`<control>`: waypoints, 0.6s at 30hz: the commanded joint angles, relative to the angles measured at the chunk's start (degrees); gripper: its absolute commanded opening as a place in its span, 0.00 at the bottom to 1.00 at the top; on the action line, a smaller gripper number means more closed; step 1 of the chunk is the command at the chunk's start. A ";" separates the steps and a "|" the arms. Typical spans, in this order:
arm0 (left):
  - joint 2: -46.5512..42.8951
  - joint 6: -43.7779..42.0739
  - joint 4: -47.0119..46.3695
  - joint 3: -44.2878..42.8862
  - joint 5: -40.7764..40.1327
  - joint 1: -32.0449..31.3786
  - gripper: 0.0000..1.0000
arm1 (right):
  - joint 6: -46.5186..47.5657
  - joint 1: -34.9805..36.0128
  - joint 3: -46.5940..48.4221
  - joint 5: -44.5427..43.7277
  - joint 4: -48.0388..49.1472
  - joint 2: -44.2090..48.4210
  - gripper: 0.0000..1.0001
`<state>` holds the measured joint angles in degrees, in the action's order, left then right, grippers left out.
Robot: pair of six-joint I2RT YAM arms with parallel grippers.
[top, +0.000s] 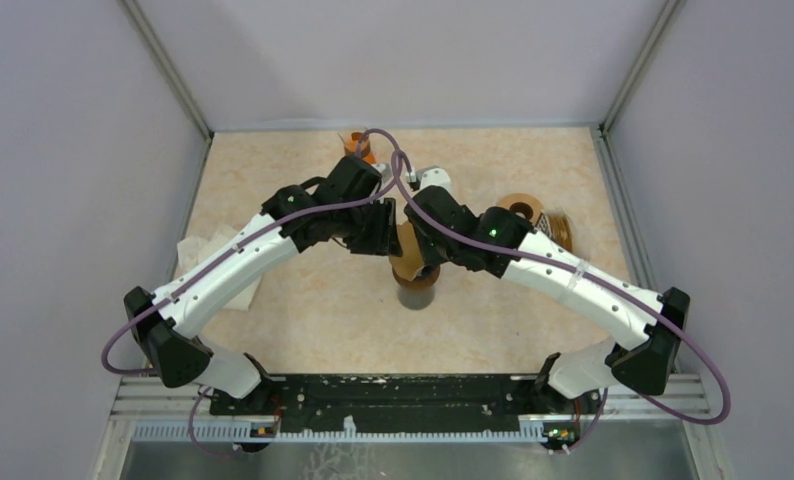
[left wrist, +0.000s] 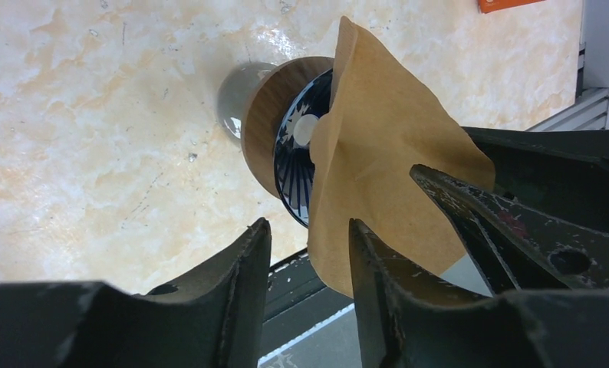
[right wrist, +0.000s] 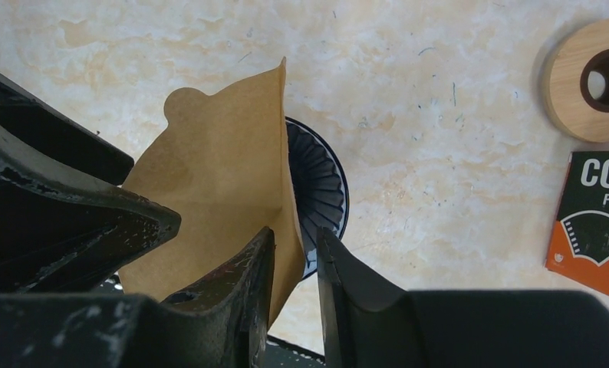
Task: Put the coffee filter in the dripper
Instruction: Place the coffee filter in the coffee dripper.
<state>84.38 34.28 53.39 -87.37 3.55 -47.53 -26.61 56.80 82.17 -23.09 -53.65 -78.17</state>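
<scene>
We see both arms stretched inward from their bases, elbows bent outward and wrists tipped down, so the two grippers meet just above the dark blue ribbed dripper (left wrist: 292,180). The dripper sits in a wooden collar (left wrist: 261,123) on a grey base (left wrist: 236,96) on the marbled table (left wrist: 94,153).

The brown paper cone filter (left wrist: 386,153) leans over the dripper's mouth, not seated.

The left gripper (left wrist: 307,234) has its jaws moderately wide with the filter's edge between them, just beside one finger.

The right gripper (right wrist: 295,238) has its jaws narrowly parted around the filter's edge.
</scene>
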 commanded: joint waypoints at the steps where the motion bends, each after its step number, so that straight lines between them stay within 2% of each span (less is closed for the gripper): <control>1: -0.08 -1.55 1.37 -0.68 -1.61 -0.25 0.49 | 1.52 -0.13 2.47 -2.20 0.13 0.39 0.29; 7: 1.32 -2.06 0.97 -0.65 -2.00 -0.28 0.55 | 1.48 -0.48 1.73 -2.88 -0.51 0.85 0.32; 18: 1.36 -2.26 2.23 0.84 -5.13 -0.24 0.55 | 1.86 -2.52 -2.11 -3.03 0.01 3.80 0.34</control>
<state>85.67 32.99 54.33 -87.07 0.32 -47.53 -25.56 55.13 80.97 -25.02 -54.83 -77.45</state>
